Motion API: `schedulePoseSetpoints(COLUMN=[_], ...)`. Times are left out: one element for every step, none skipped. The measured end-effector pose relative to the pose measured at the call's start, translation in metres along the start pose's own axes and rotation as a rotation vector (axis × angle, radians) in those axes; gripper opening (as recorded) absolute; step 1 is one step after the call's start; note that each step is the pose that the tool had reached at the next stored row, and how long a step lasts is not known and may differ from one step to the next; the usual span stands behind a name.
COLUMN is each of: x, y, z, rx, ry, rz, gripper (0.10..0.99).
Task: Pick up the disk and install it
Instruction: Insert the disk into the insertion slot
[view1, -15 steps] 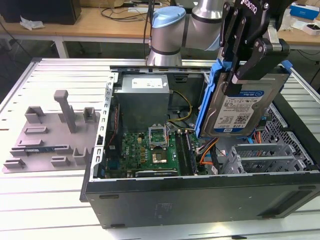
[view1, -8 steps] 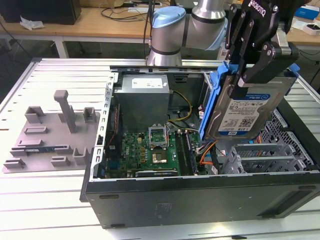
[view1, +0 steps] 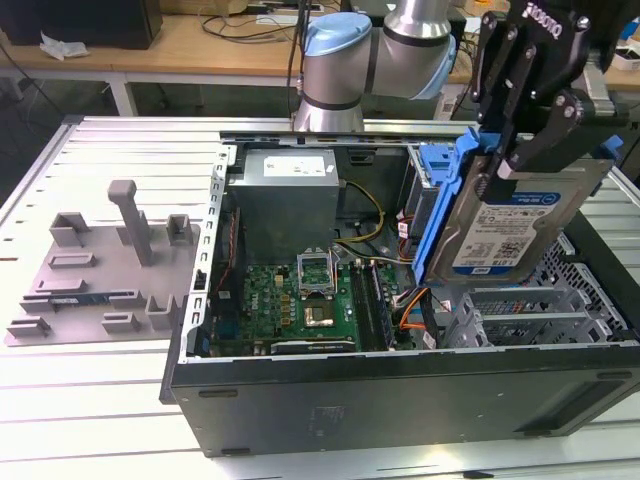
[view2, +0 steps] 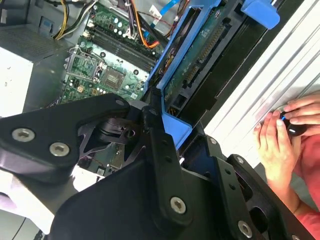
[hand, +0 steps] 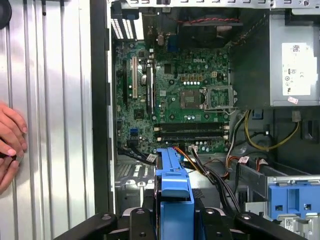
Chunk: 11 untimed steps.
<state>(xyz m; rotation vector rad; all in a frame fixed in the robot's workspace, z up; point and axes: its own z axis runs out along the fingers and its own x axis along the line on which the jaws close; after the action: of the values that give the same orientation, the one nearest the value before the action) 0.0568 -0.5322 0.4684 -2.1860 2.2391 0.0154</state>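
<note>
The black, angular hand (view1: 505, 170) is pinched shut on the disk (view1: 530, 225), clamping its glossy blue plastic bracket (the flat silver drive hangs tilted, label outward). The disk is held above the open black computer case (view1: 400, 400), near the end toward the exterior view's right, beside the green motherboard (view1: 310, 290). The case lies on a ribbed metal tabletop (view1: 90, 400).

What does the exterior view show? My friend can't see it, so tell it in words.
A black robot gripper holds the disk, silver in a blue bracket, tilted above an open computer case. Inside are a green motherboard and a grey metal box; a grey fixture sits on the table at the exterior view's left.
</note>
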Motion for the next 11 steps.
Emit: schedulePoseSetpoints(x=[0.0009,0.0018,0.0025,0.0033,0.0038,0.0046,0.0050,0.0055,0.0063,0.0064,0.0066], y=[-0.0064,-0.0117,-0.0172,-0.0224,-0.0266,-0.0330,-0.0366,-0.0407,-0.0475,-0.0492,-0.0514], z=[0.0000,0.0000,0.0000,0.0000,0.0000,0.0000,0.0000,0.0000,0.0000,0.0000,0.0001], rx=[0.000,0.000,0.000,0.000,0.000,0.000,0.000,0.000,0.000,0.000,0.000], ry=[0.0000,0.0000,0.0000,-0.0001,0.0000,-0.0001,0.0000,0.0000,0.0000,0.0000,-0.0001], rz=[0.000,0.000,0.000,0.000,0.000,0.000,0.000,0.000,0.000,0.000,0.000], gripper=[0.365,0.365,0.365,0.365,0.365,0.365,0.365,0.365,0.365,0.365,0.365])
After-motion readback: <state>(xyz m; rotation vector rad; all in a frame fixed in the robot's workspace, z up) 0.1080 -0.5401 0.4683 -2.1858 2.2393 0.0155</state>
